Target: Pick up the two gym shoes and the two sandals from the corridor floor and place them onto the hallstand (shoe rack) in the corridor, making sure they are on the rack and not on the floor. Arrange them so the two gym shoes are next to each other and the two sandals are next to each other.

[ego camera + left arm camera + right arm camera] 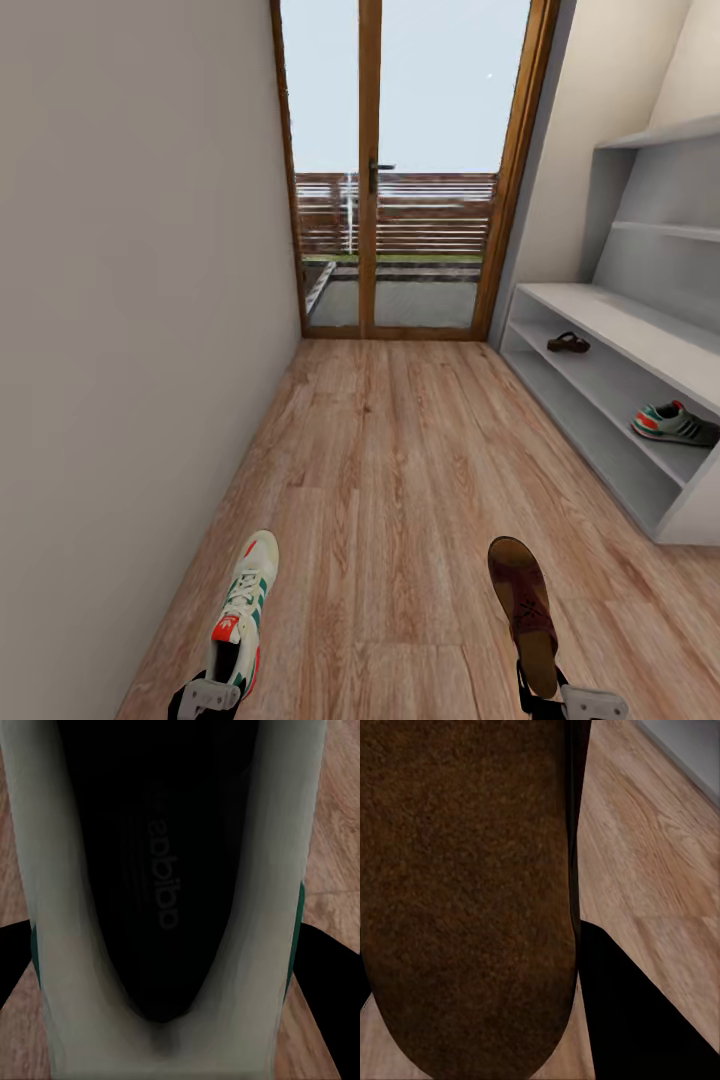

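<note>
- Currently, the left gripper (208, 697) sits at the near edge of the head view, clamped on the heel of a gym shoe (241, 612); its dark fingers (16, 958) press both sides of the shoe's (161, 881) heel in the left wrist view.
- That held gym shoe: cream-white, green stripes, red-orange tongue patch, toe pointing toward the glass door (405, 170), carried above the corridor floor (400, 470).
- Right gripper (560, 698): closed on the heel end of a sandal (525, 610); one dark finger (637, 1020) lies against the sandal's (465, 892) edge in the right wrist view.
- That held sandal: dark brown, strap across the middle, toe toward the glass door, level with the held gym shoe and well apart from it.
- Hallstand (640, 330): pale grey-white, standing against the wall right of the glass door, with open shelf bays and floating shelves above.
- Second sandal (568, 343): resting on the hallstand's middle shelf, at the end nearest the glass door.
- Second gym shoe (674, 423): resting on the same shelf, at the end farthest from the glass door, well apart from the second sandal.
</note>
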